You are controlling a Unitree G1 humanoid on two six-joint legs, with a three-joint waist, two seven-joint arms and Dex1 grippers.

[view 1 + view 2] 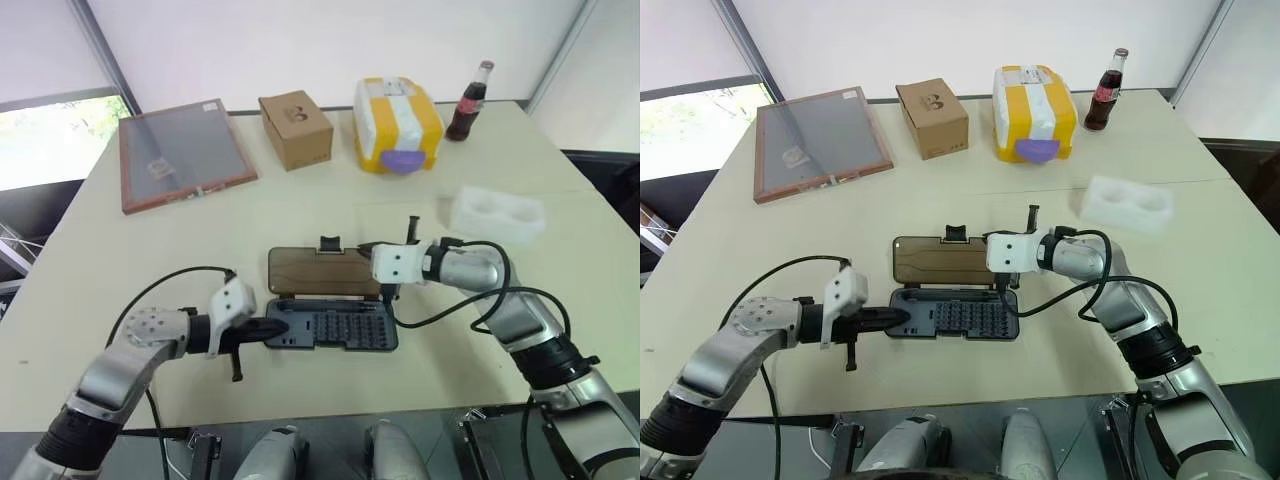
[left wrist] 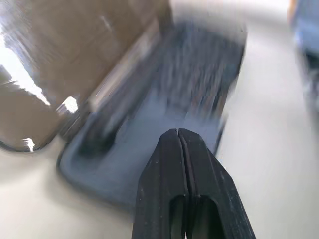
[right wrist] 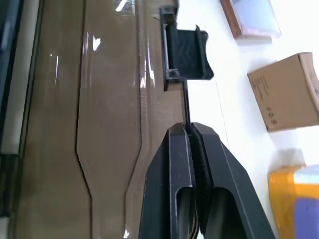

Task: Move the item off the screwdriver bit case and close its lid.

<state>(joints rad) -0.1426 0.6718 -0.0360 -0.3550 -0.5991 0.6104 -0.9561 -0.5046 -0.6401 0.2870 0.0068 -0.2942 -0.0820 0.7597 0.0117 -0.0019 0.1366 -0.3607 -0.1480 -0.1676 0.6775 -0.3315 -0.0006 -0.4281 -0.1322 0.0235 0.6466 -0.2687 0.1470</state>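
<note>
With the white foam block (image 1: 497,216) set aside at right, we clench our right pincer (image 3: 188,130) on the translucent brown lid's (image 1: 318,271) edge, ready to fold it over the grey-blue bit case (image 1: 335,328) at centre, left pincer (image 2: 178,137) clenched empty.

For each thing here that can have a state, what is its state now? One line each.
screwdriver bit case: open, bits exposed.
lid: folded back flat on the table.
white foam block: off the case, on the table.
left end effector: shut, at the case's end.
right end effector: shut on the lid's edge.
cola bottle: upright, capped.
</note>
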